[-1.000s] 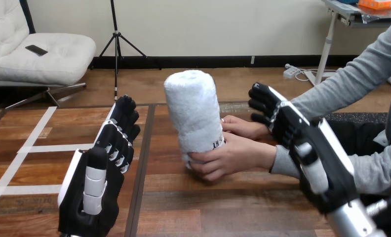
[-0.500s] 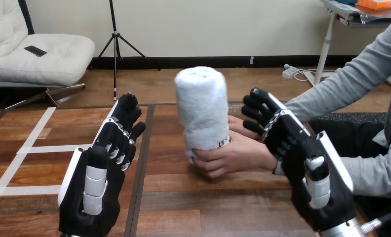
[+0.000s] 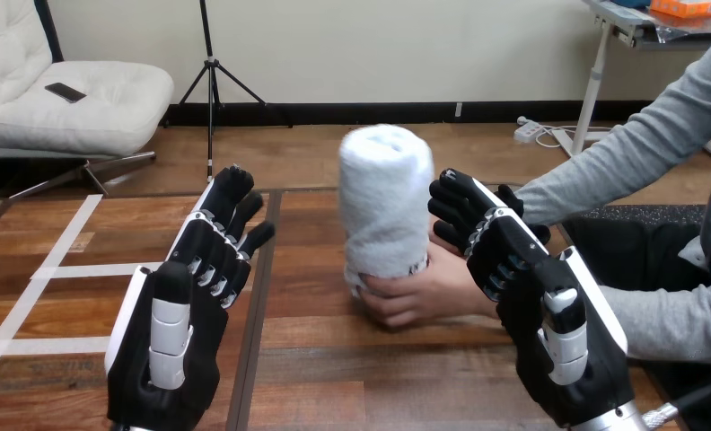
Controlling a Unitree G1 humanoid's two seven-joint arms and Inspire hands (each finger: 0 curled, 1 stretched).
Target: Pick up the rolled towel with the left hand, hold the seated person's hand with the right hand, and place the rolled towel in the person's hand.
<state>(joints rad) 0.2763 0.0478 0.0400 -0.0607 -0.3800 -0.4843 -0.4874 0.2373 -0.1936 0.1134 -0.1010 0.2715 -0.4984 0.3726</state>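
Fingers of the robot's left hand [image 3: 186, 350] stand nearly straight and slightly spread, pointing up and away across the table, with the thumb raised in front of the black palm. This hand is released and grasps nothing. It hangs over the left part of the dark brown wooden plank table [image 3: 334, 368], just right of the white tape strips [image 3: 56, 269] stuck on the boards, and well apart from the towel.

The right hand [image 3: 527, 301] reaches in from the lower right with its fingers [image 3: 455, 202] loosely extended towards the towel, not clenched. It lies in front of the person's wrist and covers it. Its fingertips come close beside the towel's right side and just above the person's hand [image 3: 419, 292]. I cannot tell whether they touch that hand or wrist; no finger or thumb is seen curled round it.

The white rolled terry-cloth towel [image 3: 383, 202] stands upright near the middle of the table, between the two robot hands and nearer the right one. The person's hand wraps its lower end from the right, fingers curled round the roll's base. Whether the base rests on the boards is hidden by those fingers. The arm in the grey sleeve [image 3: 666, 314] behind that hand runs off to the right edge, and a second grey-sleeved arm [image 3: 639, 144] slants down from the upper right behind the robot's right hand.
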